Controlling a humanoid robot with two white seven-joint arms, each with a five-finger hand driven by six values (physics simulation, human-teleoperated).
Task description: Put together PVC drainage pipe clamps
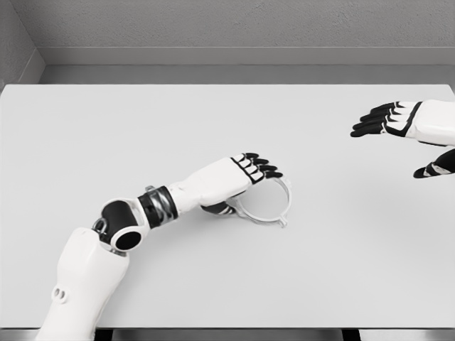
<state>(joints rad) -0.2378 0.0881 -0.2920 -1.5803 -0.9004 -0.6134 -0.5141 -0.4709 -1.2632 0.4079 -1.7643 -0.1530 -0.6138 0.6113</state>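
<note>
While the scene is plainly a simulator's render, its layout is easy to read: a broad, pale grey table (213, 284) fills most of the head view, smooth and matte, its far edge running straight across the upper part of the picture. Behind it stands a grey wall (242, 21) with a lighter band at its foot, and a second wall meets it at the upper left corner. Along the bottom edge a dark strip shows under the table's near rim.

Near the middle of the table lies the pipe clamp (274, 209), a thin light-grey ring lying flat on the surface. A small tab sticks out from its lower right rim, pointing toward the near right; a ring has no clear long axis apart from that tab.

From the lower left comes the left arm, bent at a dark elbow joint, and the left hand (242, 181) rests over the ring's left side. Its dark fingers (263, 167) lie extended across the upper left rim, while the thumb curls below by the ring's left edge; whether it truly grips the clamp cannot be told.

At the right edge the right hand (394, 121) hovers above the table, well apart from the clamp, fingers spread and holding nothing.
</note>
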